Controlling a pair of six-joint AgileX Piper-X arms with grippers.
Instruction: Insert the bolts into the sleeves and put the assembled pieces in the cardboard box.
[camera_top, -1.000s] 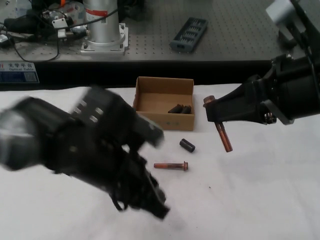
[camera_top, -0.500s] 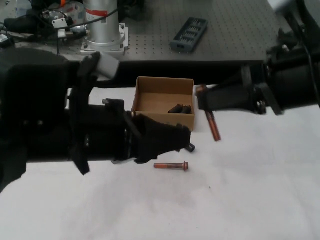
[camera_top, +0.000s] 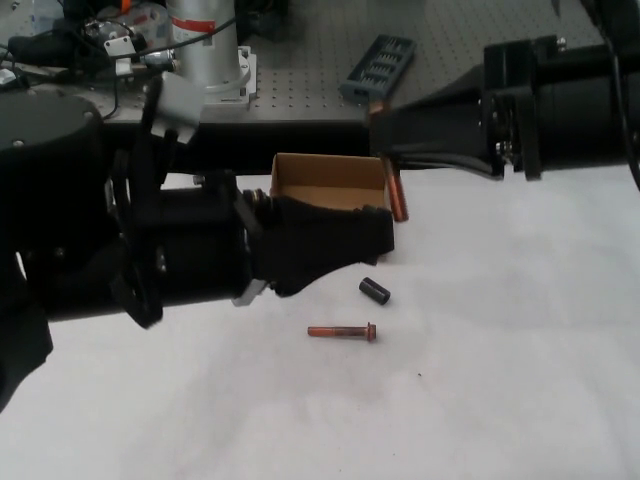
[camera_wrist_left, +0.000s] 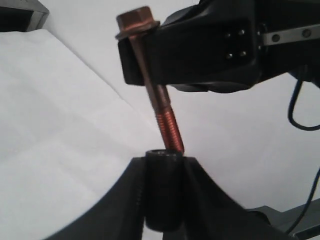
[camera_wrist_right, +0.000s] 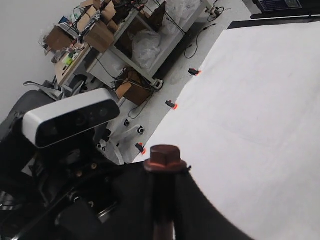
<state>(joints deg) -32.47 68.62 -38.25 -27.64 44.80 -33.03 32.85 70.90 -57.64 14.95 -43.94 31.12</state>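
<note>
Left gripper (camera_wrist_left: 163, 212) clamps black sleeve (camera_wrist_left: 162, 172); right gripper (camera_top: 390, 140) pinches hex bolt (camera_wrist_left: 151, 85), tip seemingly at sleeve mouth. Align axes, push gently.

The high view looks from behind both arms, forward and down over the white tabletop (camera_top: 500, 400), from farther off. The left wrist view sits close behind the left pincer (camera_wrist_left: 164, 167), looking along it past the sleeve (camera_wrist_left: 162, 195) at the bolt (camera_wrist_left: 152, 95). The right wrist view looks closely over that bolt's head toward what seems the other arm's camera (camera_wrist_right: 70, 120). All three share the bolt
</note>
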